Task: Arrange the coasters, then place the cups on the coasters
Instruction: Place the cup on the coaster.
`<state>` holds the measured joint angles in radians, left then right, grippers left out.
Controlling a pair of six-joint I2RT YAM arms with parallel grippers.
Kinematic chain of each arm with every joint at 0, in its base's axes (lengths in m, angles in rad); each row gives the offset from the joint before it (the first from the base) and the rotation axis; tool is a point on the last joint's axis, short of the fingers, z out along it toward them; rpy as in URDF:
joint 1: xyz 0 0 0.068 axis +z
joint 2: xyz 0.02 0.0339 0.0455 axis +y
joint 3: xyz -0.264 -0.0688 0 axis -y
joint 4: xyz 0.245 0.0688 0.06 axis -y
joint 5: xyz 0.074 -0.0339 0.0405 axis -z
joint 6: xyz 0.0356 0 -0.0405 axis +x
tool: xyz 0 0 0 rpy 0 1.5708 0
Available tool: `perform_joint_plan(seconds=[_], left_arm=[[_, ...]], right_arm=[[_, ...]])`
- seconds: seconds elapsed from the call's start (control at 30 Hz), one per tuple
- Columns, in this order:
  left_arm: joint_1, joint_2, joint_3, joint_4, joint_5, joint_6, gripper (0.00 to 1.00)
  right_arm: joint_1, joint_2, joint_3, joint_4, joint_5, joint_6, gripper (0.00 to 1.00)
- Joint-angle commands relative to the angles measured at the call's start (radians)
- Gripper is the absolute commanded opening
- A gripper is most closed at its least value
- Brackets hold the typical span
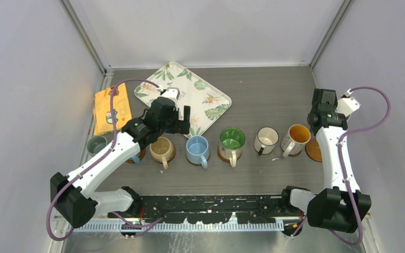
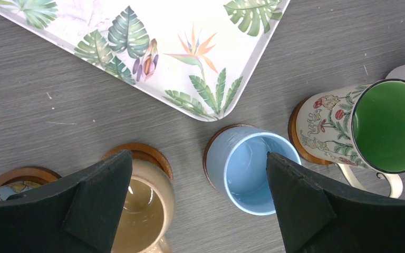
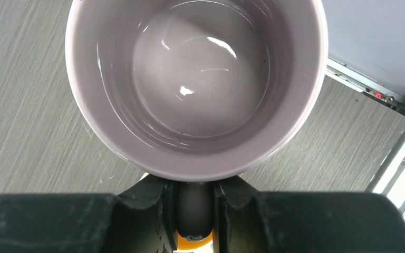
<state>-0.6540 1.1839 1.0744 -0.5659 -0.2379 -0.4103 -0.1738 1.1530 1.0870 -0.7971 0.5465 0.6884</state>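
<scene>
Right end effector (image 3: 192, 203): clamped on handle of mauve cup (image 3: 195, 79).
Left end effector (image 2: 199, 161): wide open, empty.
Risk: cup swivelling in grip, missing coaster (image 1: 314, 150) at worktop's (image 1: 274, 95) right edge.

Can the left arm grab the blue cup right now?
Probably yes. Its fingers are wide open just above the blue cup. Nothing covers the cup, and the tan cup and green cup beside it stand apart from it.
</scene>
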Motion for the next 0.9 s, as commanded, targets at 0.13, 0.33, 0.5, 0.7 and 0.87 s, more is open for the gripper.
perform_joint_plan(seconds=[0.13,0.33,0.5,0.7,0.87], left_arm=[[0.002,0.017,0.038,0.032,0.031,0.004,1.0],[0.002,0.02,0.036,0.033,0.036,0.004,1.0],[0.002,0.023,0.035,0.036,0.037,0.004,1.0],[0.002,0.024,0.034,0.037,0.041,0.002,1.0],[0.001,0.025,0.032,0.037,0.042,0.001,1.0]], right_arm=[[-0.073,-0.082,-0.063,0.085,0.094,0.106,0.01],[-0.152,-0.072,-0.126,0.124,0.036,0.15,0.01],[-0.213,-0.062,-0.198,0.174,-0.018,0.179,0.01],[-0.226,-0.018,-0.259,0.239,-0.036,0.177,0.01],[-0.232,0.033,-0.281,0.28,-0.079,0.178,0.01]])
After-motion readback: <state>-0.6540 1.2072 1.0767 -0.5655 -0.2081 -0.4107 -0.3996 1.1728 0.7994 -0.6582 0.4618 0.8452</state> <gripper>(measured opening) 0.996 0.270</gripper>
